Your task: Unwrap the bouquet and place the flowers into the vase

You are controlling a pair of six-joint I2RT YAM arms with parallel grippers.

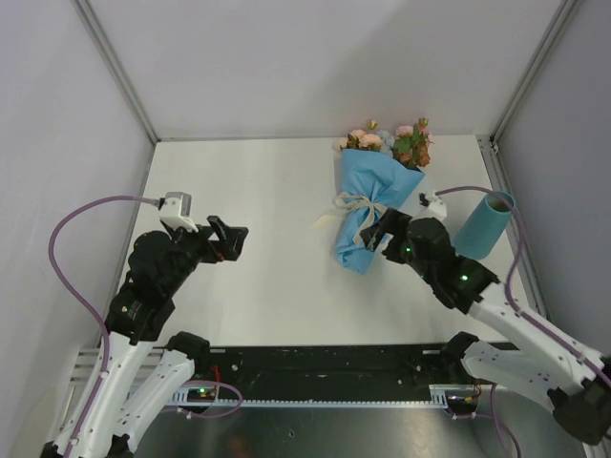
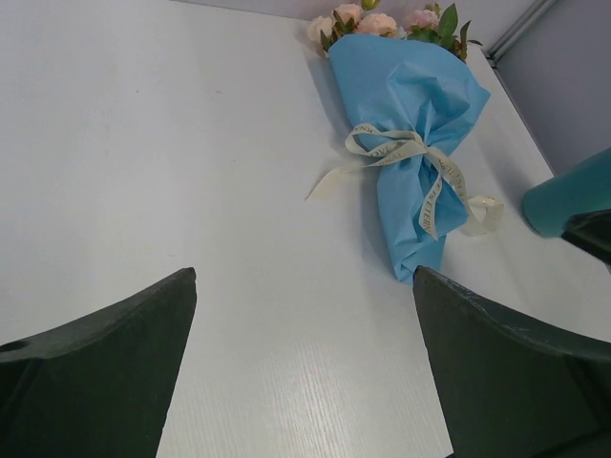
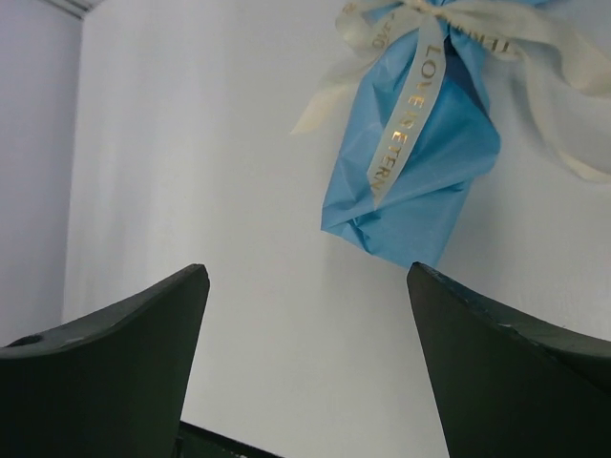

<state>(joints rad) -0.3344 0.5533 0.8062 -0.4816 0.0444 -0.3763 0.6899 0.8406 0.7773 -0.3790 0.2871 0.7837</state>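
The bouquet [image 1: 375, 196] lies flat on the white table at back right, a light-blue paper cone tied with a cream ribbon [image 1: 355, 206]. Pink and orange flowers [image 1: 389, 143] stick out of its far end. The teal vase [image 1: 485, 225] stands to its right. My right gripper [image 1: 382, 232] hovers by the cone's narrow end, open and holding nothing. In the right wrist view the bouquet [image 3: 420, 162] lies just beyond the right gripper [image 3: 307, 272]. My left gripper [image 1: 227, 239] is open over bare table to the left. In the left wrist view the bouquet [image 2: 406, 114] and vase [image 2: 568, 196] are far ahead of the left gripper [image 2: 304, 277].
White walls with metal corner posts [image 1: 119, 72] enclose the table [image 1: 258, 191] on three sides. A black rail [image 1: 325, 363] runs along the near edge between the arm bases. Purple cables [image 1: 81, 215] loop from both arms.
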